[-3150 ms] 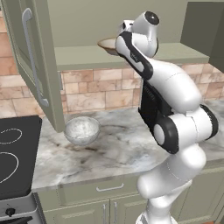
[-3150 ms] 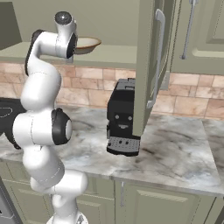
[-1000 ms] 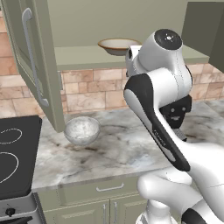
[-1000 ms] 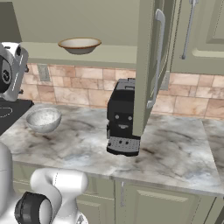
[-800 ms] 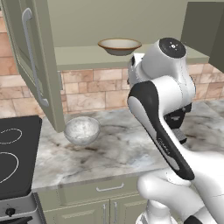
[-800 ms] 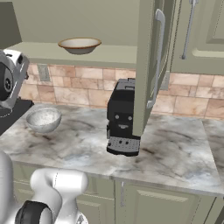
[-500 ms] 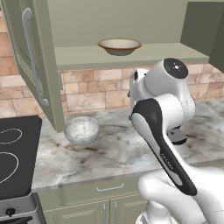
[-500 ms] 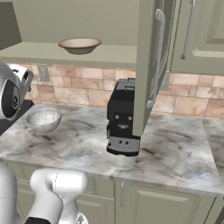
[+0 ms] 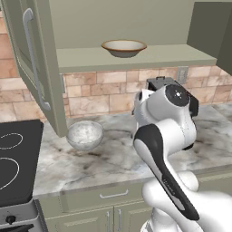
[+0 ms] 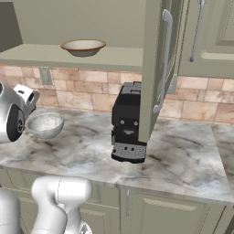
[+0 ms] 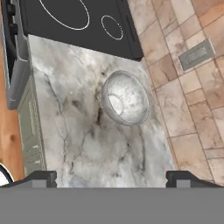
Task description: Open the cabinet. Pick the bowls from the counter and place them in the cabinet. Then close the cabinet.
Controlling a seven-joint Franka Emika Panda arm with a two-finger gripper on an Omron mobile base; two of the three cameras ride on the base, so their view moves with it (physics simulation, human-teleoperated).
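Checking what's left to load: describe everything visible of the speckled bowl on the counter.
The speckled bowl is deep and round, grey-white with fine speckling and a glossy, ceramic-like look. It sits upright and empty on the marble counter, near the brick backsplash, beside the stovetop and below the open cabinet door. Nothing but the counter touches it; the pincer hangs open above it.

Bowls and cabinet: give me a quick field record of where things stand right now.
cabinet: doors open
tan bowl: on the cabinet shelf
speckled bowl: on the counter, beside the stovetop
end effector: open, empty, above the counter, facing the speckled bowl
coffee machine: on the counter, under the right door
remaining: second bowl, close doors
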